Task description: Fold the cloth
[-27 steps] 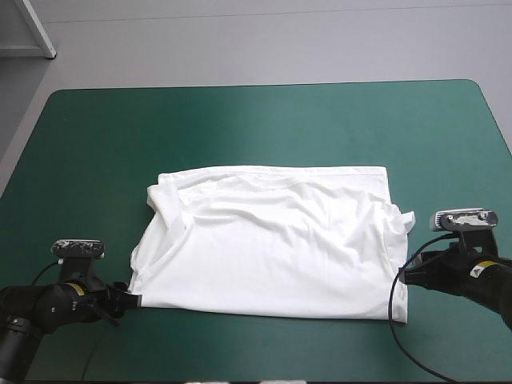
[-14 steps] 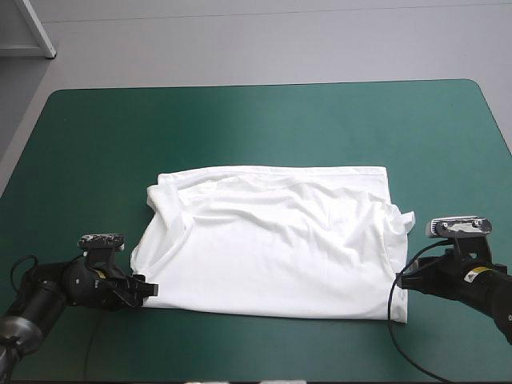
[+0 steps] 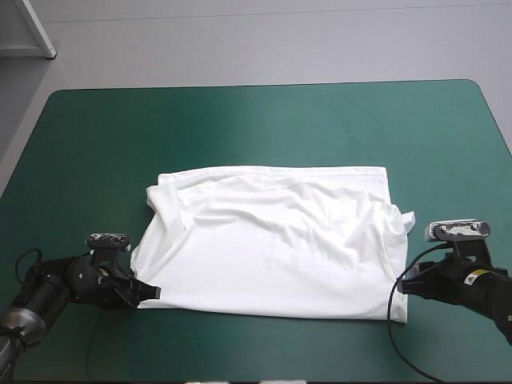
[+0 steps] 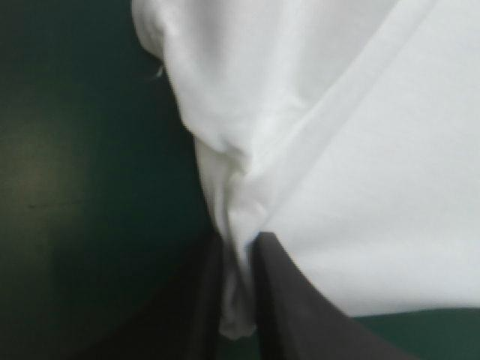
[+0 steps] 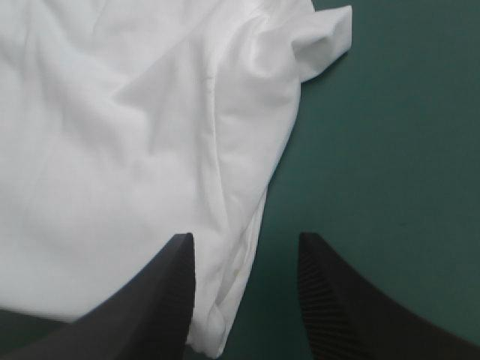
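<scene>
High view: shows the T-shirt (image 3: 272, 240) spread flat in soft wrinkles on the teal-green tabletop (image 3: 240, 120), at its middle and toward the near edge. Finds the left gripper (image 3: 148, 294) at the T-shirt's near-left corner and the right gripper (image 3: 406, 282) at its near-right corner. Against the earlier picture, puts the left gripper farther in over the hem; leaves the right gripper and the T-shirt about where they were.

Left wrist view: catches the black fingers pinched together on a gathered fold of white.

Right wrist view: has the fingers standing apart astride the T-shirt's side edge, gripping nothing.

Judged light, limp and apt to sag or slip; best taken deep at the doubled corner hems.
</scene>
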`<state>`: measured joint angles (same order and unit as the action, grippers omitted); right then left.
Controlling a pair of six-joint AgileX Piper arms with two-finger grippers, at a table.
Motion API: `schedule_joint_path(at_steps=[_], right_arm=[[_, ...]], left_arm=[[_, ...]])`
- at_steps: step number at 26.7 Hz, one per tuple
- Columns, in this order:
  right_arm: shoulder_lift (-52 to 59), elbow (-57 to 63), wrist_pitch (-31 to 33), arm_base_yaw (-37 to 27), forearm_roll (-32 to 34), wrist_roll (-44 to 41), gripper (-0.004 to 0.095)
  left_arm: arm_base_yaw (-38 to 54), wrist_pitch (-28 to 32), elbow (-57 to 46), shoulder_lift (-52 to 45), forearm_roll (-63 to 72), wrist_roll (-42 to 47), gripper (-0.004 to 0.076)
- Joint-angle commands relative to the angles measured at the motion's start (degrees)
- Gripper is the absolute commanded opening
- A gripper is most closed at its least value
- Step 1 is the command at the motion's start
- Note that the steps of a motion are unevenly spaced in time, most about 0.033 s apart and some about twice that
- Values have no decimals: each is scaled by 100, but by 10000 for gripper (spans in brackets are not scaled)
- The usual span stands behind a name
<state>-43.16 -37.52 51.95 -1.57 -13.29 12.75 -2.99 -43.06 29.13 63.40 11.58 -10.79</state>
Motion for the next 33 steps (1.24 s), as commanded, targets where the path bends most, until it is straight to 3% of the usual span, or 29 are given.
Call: schedule_joint_path(at_steps=[1, 12, 16, 21, 28, 33], right_arm=[[13, -100, 23, -43, -61, 52, 414], [-187, 657, -174, -43, -349, 92, 420], [-662, 698, -174, -43, -768, 380, 492], [-1239, 790, -33, -43, -771, 462, 484], [-1492, 790, 174, -43, -829, 510, 315], [-1481, 790, 408, -43, -771, 566, 3]], left_arm=[[-13, 38, 102, -24, 94, -86, 19], [-13, 38, 102, -24, -41, -104, 19], [-13, 3, 102, -24, -78, -115, 19], [-13, -8, 102, -24, -82, -160, 19], [-13, -22, 102, -24, -82, -198, 19], [-13, -40, 102, -24, -146, -198, 19]])
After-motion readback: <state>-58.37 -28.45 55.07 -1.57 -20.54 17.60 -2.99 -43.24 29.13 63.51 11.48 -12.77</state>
